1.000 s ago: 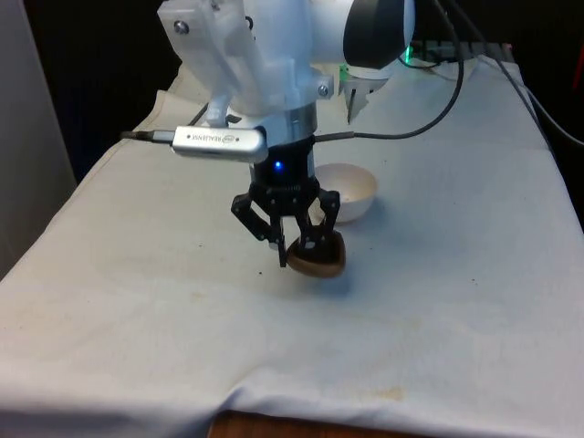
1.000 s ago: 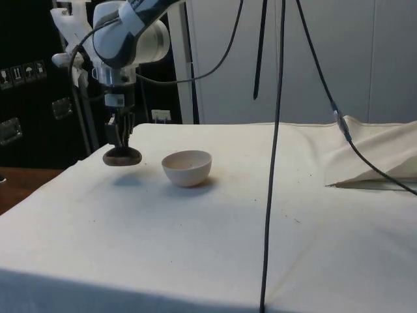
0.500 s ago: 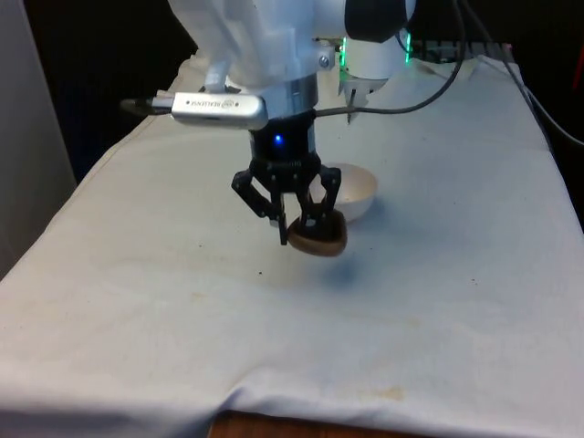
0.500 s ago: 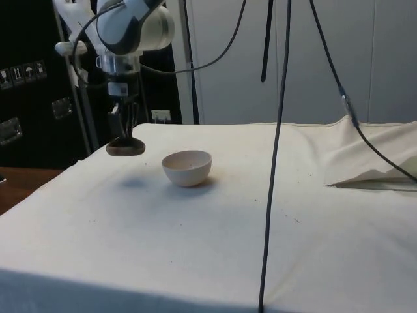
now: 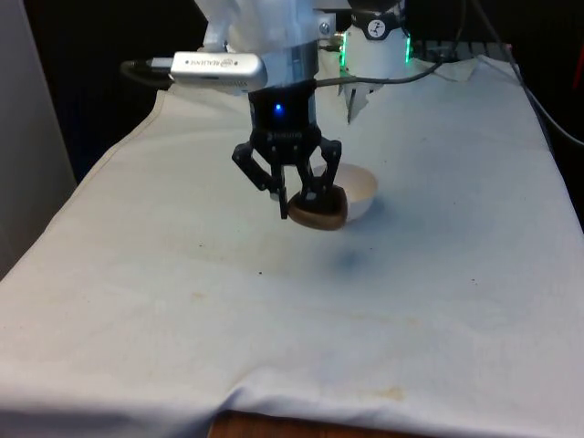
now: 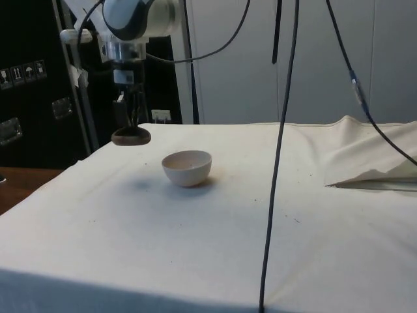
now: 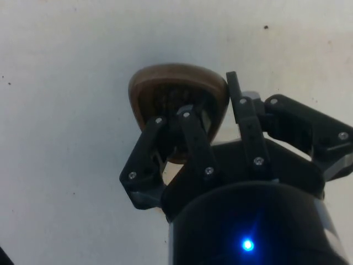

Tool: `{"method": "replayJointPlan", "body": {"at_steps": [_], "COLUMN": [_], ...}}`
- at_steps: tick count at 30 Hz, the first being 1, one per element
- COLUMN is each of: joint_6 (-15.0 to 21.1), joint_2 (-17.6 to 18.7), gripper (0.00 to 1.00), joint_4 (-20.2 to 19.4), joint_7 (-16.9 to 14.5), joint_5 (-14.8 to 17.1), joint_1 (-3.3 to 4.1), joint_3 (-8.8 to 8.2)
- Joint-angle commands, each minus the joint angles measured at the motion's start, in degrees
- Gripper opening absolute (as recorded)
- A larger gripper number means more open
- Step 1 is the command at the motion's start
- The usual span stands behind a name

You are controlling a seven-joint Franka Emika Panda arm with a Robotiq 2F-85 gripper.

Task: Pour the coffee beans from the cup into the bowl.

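Note:
A small brown wooden cup (image 5: 318,215) hangs in the air above the cloth, level, with dark coffee beans inside it (image 7: 171,102). My black gripper (image 5: 303,206) is shut on the cup's rim, one finger inside and one outside. In the side view the cup (image 6: 131,137) hangs under the gripper (image 6: 132,127), well clear of the table. The white bowl (image 6: 187,167) stands on the cloth, beside and below the cup. In the front view the bowl (image 5: 360,190) sits just behind the cup, partly hidden by it.
White cloth (image 5: 274,319) covers the table, with small dark specks. Black cables (image 6: 277,150) hang down in the side view's foreground. A raised fold of cloth (image 6: 371,156) lies at the side view's right.
The gripper has carried the cup higher, a little towards the bowl. The bowl has not moved.

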Motion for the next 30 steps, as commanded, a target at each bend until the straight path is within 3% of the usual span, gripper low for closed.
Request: {"method": "replayJointPlan", "body": {"at_steps": [1, 4, 5, 12, 13, 14, 22, 23, 24, 30], "joint_6": [1.3, 1.4, 0.2, 2.4, 1.4, 2.6, 3.2, 2.1, 3.2, 3.3], "joint_2": [-1.4, -2.9, -2.0, -5.7, -5.2, -6.0, -8.1, -7.6, -8.4, -10.4], "gripper": [0.06, 0.06, 0.06, 0.06, 0.06, 0.06, 0.06, 0.06, 0.06, 0.06], "joint_4": [-1.8, -3.6, -2.2, -6.9, -6.2, -7.3, -9.9, -9.1, -10.2, -12.4], "joint_7": [0.1, 0.2, -0.1, 0.7, 0.1, 0.9, 2.1, 1.5, 2.2, 3.3], "joint_5": [-0.2, -0.2, 0.0, -0.3, 0.0, -0.4, -0.5, -0.1, -0.5, -0.6], "joint_1": [0.23, 0.29, 0.06, 0.52, 0.17, 0.57, 0.80, 0.40, 0.80, 1.03], "joint_3": [-0.29, -0.40, -0.17, -0.57, -0.23, -0.57, -0.80, -0.46, -0.86, -1.09]}}
